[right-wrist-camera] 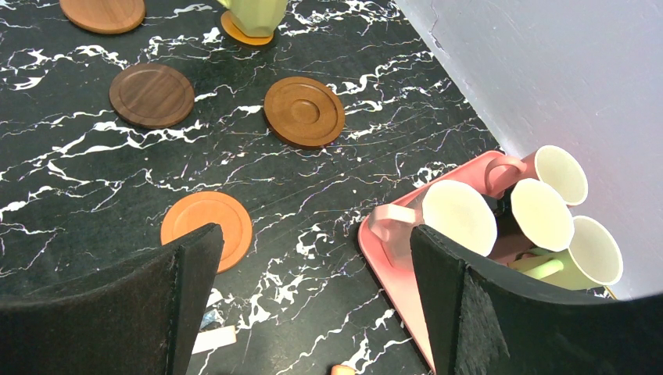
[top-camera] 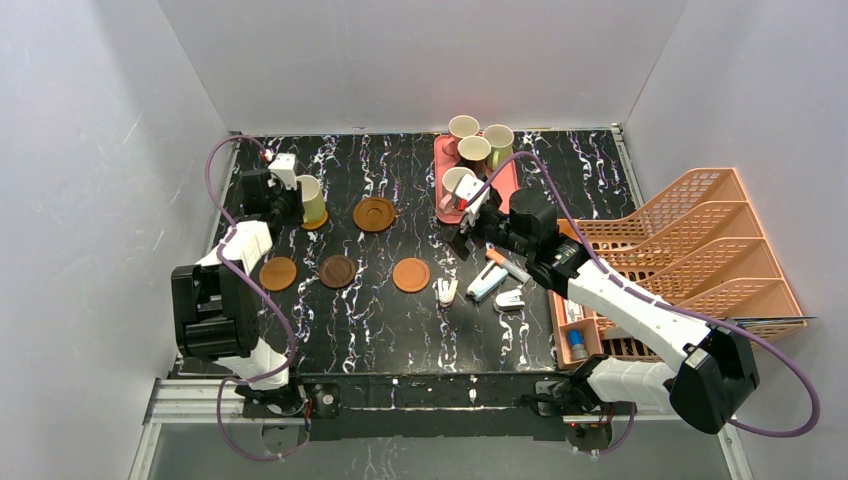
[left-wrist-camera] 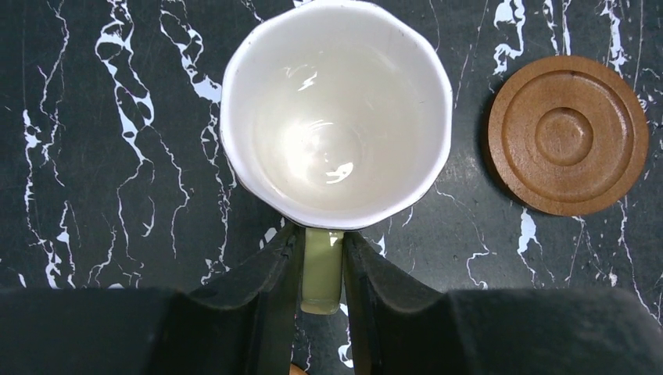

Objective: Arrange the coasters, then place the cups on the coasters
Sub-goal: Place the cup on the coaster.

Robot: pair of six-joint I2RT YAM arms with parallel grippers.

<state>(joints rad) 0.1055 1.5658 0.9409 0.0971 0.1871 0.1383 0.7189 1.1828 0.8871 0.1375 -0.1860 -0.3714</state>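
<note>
Orange coaster (right-wrist-camera: 233, 34) under yellow-green cup (right-wrist-camera: 254, 12)

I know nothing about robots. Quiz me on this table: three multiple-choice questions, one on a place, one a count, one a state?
1. Where does the lone cup stand? A) pink tray B) orange coaster C) blue plate
2. How many cups crowd the pink tray? A) two B) four C) six
3. How is the right claw? A) open, empty B) shut on a cup C) shut on a coaster
1 B: an orange disc shows under its base. 2 B: four cream rims cluster there. 3 A: its fingers stand wide apart, nothing between.
</note>
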